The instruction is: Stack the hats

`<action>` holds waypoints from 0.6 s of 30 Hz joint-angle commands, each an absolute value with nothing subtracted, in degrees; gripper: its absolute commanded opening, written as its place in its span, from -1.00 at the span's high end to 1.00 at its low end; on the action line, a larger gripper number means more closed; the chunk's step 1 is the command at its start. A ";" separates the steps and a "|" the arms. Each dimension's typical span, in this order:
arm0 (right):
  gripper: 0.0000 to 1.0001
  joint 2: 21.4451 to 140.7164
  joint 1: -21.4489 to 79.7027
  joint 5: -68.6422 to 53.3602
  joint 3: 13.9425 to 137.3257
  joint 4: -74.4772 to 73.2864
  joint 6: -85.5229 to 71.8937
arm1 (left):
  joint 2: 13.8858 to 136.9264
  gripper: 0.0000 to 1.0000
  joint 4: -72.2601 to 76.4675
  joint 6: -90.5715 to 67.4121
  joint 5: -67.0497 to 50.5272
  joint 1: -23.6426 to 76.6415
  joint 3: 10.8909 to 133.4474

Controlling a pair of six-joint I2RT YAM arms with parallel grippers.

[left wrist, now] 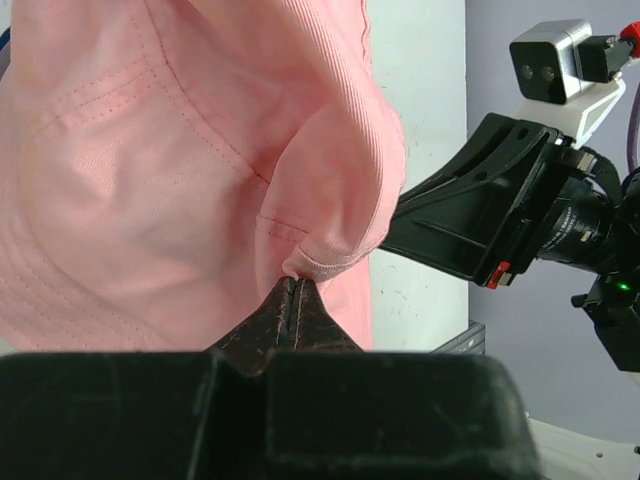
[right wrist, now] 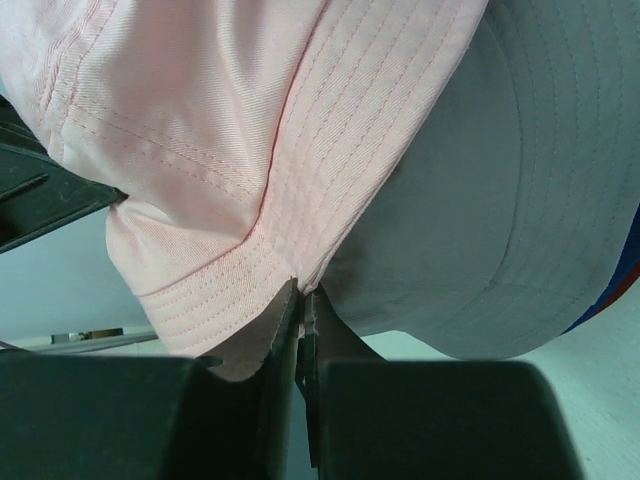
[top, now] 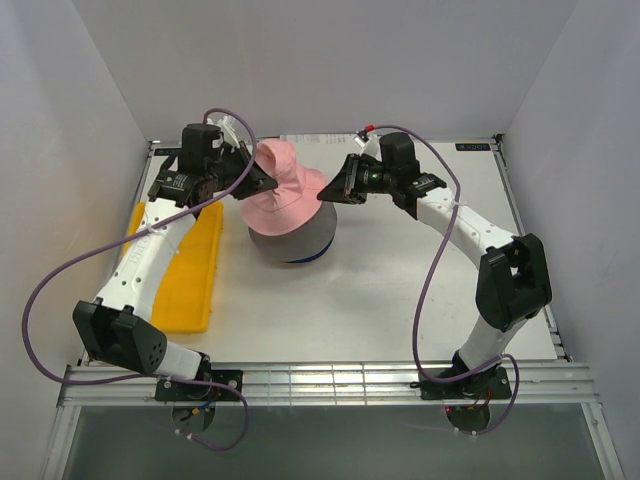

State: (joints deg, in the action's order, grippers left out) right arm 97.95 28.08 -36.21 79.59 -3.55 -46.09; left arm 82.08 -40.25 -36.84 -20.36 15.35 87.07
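The pink hat (top: 287, 185) is sitting over the pile at the far middle of the surface (top: 400, 300), covering the top of the grey hat (top: 292, 238); whether it is resting fully on the grey one cannot be told. A navy hat (top: 300, 261) is showing only as a thin blue strip under the grey brim's near edge.

The left end effector (top: 262, 182) is reaching in from the left and pinching the crown of the pink hat, its jaws closed on the fabric, which is folding between the tips; the right end effector (top: 326, 192) is reaching in from the right and clamping the right side of the brim, its jaws pressed together on the stitched edge; the two are facing each other across the hat. In the right wrist view the grey brim is lying just beside the pinched pink edge.

A yellow tray (top: 190, 285) is lying at the left of the surface, partly under the left arm, apart from the pile.
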 commanded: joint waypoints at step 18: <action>0.84 96.77 27.60 -36.12 78.13 -5.63 -40.52 | 71.90 -0.20 -41.57 -39.90 -10.20 12.84 81.13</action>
State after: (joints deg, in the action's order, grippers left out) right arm 97.95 27.77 -35.99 78.83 -4.91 -42.30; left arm 75.72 -40.07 -37.54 -13.39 14.55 83.29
